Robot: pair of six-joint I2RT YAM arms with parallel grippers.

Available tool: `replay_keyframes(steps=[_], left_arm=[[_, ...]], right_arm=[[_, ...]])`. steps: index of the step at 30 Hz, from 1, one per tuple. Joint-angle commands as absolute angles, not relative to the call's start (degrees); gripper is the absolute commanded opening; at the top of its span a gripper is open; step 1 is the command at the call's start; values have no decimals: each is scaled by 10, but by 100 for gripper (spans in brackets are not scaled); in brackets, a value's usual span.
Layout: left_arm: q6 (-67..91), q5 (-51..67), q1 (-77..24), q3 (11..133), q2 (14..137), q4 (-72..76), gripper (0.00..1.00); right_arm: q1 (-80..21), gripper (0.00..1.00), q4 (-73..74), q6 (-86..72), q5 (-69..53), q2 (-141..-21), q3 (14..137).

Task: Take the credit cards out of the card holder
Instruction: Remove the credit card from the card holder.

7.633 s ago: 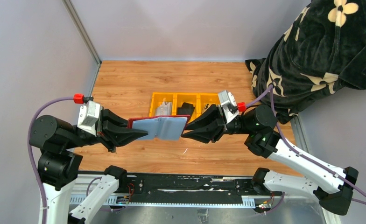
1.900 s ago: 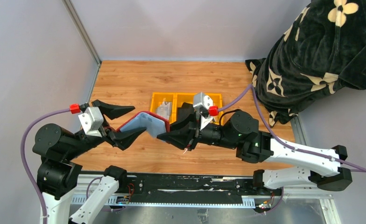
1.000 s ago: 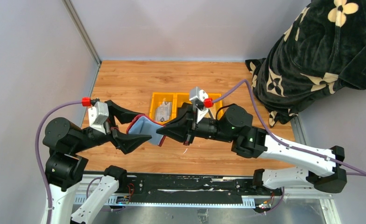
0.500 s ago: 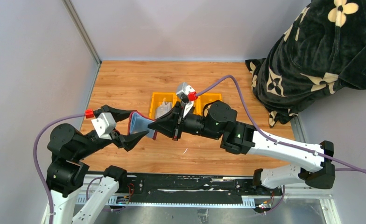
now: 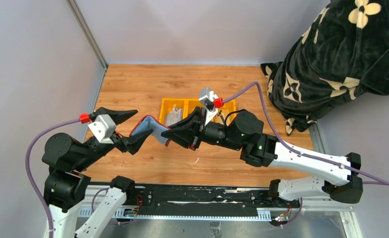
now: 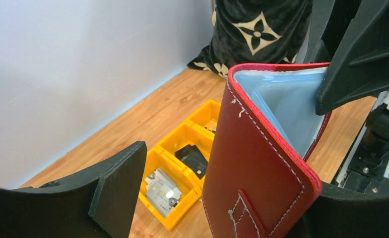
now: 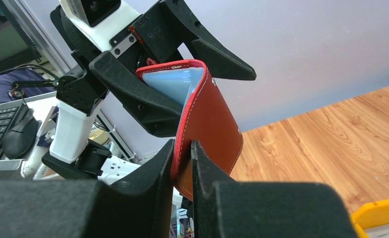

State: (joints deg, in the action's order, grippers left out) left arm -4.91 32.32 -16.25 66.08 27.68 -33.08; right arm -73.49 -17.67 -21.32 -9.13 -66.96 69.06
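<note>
The left arm reaches in from its base, its wrist rolled. The left gripper [image 5: 142,123] stands wide open with one finger [image 5: 118,115] lifted toward the back of the table [image 5: 133,89] and the other low toward the front. The right arm stretches across the middle, its forearm nearly level. The right gripper [image 5: 165,136] points at the left one, jaws closed down to a thin slit on the card holder [image 5: 152,130].

The holder is held off the table between the two grippers, bent into an arch. One end is pinched at the right fingertips. The other lies inside the left gripper's gap, against its lower finger and well apart from the raised one.

The right wrist view shows the pinch: both pads clamp the maroon cover's red-stitched edge, and the pale blue-grey sleeves face the left gripper. The left wrist view shows the cover's outer face with its stitched closure tab resting on one finger, and the right gripper's finger laid over the sleeves [image 6: 291,109].

The left wrist view looks into the yellow tray [image 6: 155,213], beyond the grippers. Silvery-grey hardware parts [image 6: 160,191] lie in its nearest compartment and a dark one [image 6: 192,158] in the middle. What is in the farthest cannot be made out. Whether any card is in the sleeves cannot be told.
</note>
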Motion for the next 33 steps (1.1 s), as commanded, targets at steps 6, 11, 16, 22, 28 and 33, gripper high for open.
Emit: replay_keyframes(steps=[6, 11, 16, 22, 28, 33], left_arm=[[-20, 304, -161, 693, 294, -297, 0], [-4, 335, -161, 722, 311, -321, 0], [41, 403, -161, 760, 339, -328, 0], [125, 478, -161, 787, 366, -312, 0], [171, 503, -161, 781, 378, -289, 0], [163, 511, -161, 793, 394, -291, 0]], right_arm=[[-742, 15, -229, -246, -148, -660, 685], [-742, 24, -230, -240, -153, -654, 673], [-742, 26, -256, -223, -139, -615, 619], [-742, 29, -294, -201, -120, -573, 562], [-741, 30, -338, -205, -115, -570, 538], [-742, 45, -345, -202, -86, -564, 523]])
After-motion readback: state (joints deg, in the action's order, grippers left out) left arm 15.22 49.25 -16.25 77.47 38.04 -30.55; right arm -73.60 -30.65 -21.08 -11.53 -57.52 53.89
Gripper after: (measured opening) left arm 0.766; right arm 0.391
